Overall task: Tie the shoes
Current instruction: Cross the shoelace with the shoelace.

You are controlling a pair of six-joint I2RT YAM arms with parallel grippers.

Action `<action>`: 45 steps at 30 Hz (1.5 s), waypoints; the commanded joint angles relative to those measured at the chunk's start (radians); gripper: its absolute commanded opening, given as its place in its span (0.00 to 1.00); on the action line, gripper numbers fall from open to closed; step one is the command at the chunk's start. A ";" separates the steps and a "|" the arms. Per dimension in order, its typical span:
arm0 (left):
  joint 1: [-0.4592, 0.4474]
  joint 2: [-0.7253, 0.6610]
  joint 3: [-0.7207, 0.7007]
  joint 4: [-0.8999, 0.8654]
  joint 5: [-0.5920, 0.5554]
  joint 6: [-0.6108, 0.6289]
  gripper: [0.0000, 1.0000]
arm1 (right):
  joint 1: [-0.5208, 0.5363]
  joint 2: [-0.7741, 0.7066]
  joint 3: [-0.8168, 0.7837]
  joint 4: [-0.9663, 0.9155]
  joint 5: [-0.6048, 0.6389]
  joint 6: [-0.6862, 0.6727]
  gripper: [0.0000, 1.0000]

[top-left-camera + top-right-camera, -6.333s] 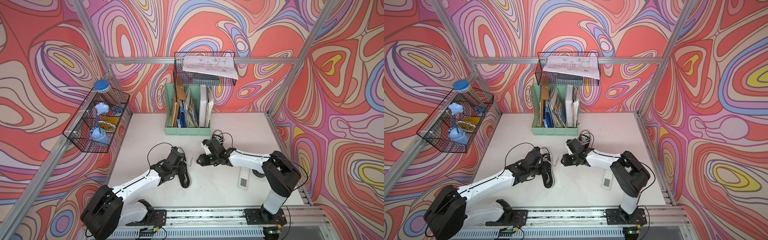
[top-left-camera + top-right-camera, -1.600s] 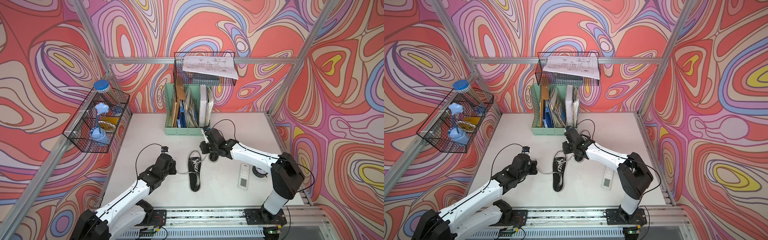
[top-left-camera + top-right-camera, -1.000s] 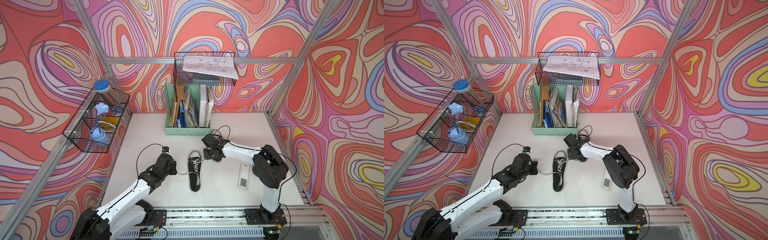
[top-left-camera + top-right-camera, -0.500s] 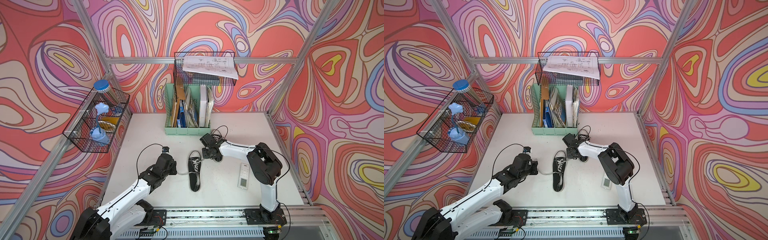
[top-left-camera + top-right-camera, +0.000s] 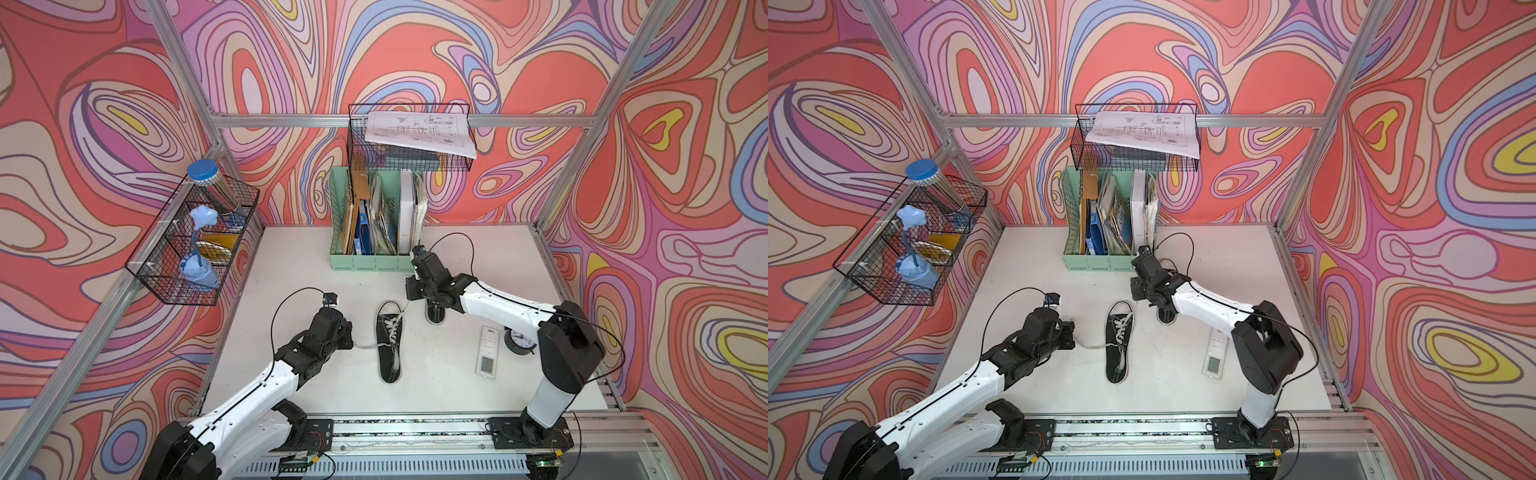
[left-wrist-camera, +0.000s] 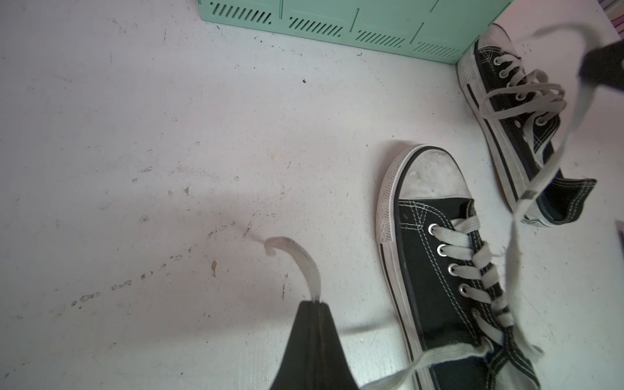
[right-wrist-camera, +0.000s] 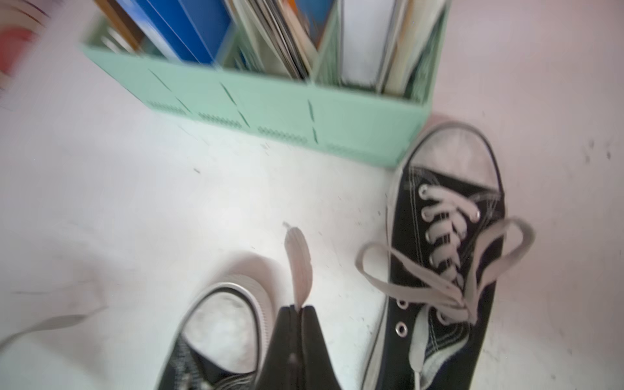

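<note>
The shoes (image 6: 439, 263) are both on the white table (image 5: 291, 270), toes toward the green file rack (image 5: 365, 262). The near shoe (image 5: 390, 340) lies mid-table btw the two arms; the far shoe (image 7: 449, 253) is just beside the rack's corner, under the right arm. Far one looks bowed already, loops flopped over the tongue. Near one's the live job, laces undone.

Left claw (image 6: 312, 304) is pinched tight on one lace end (image 6: 297, 260), a short curl poking past the tips. Right claw (image 7: 297, 308), same story: clamped on the other lace end (image 7: 299, 263), strand running up to it from the near shoe.

Danger now, imo: both grips sit v. close to the lace tips, so a hard tug could pull the flat lace out of the pads. Nothing pins the near shoe either. It looks light, so uneven pull prob. drags or spins it instead of tensioning. The right strand runs near the far shoe, and a sweep there could snag that bow or nudge the shoe into the rack.

Materials: black canvas w/ white contrast stitching, small metal-look eyelets, whitish scuffed rubber toe caps, ribbed bumper, white sole trim w/ a thin black stripe. Laces are flat, woven, greyed, a bit fuzzy and limp, so they prob. won't hold a shape. Claw fingers are black, tapering to a narrow wedge. Table is matte, speckled w/ marks.
</note>
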 commanded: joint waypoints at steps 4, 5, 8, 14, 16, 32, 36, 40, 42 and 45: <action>0.009 -0.076 -0.059 0.088 0.037 0.033 0.00 | 0.023 0.038 0.061 0.069 -0.335 -0.025 0.00; 0.009 -0.097 -0.070 0.100 0.043 0.038 0.00 | 0.031 0.056 0.072 0.073 -0.384 -0.014 0.00; 0.009 -0.162 -0.100 0.121 0.046 0.055 0.00 | 0.048 0.120 0.092 0.092 -0.475 0.033 0.00; 0.008 -0.312 -0.177 0.164 0.041 0.055 0.00 | 0.098 0.273 0.160 0.093 -0.585 0.123 0.00; 0.009 -0.343 -0.191 0.163 0.035 0.048 0.00 | 0.111 0.336 0.195 0.060 -0.596 0.141 0.00; 0.004 -0.184 -0.093 0.160 0.185 0.134 0.00 | 0.054 0.269 0.167 0.035 -0.609 0.125 0.40; -0.035 -0.131 -0.079 0.176 0.178 0.198 0.00 | 0.016 0.190 0.104 0.046 -0.583 0.119 0.42; -0.102 -0.019 -0.028 0.163 0.098 0.296 0.00 | -0.013 0.134 0.049 0.045 -0.554 0.110 0.42; -0.140 0.044 0.006 0.173 0.051 0.340 0.00 | -0.022 0.115 0.025 0.044 -0.542 0.107 0.42; -0.159 0.135 0.043 0.207 0.053 0.372 0.00 | -0.030 0.101 -0.005 0.047 -0.523 0.107 0.42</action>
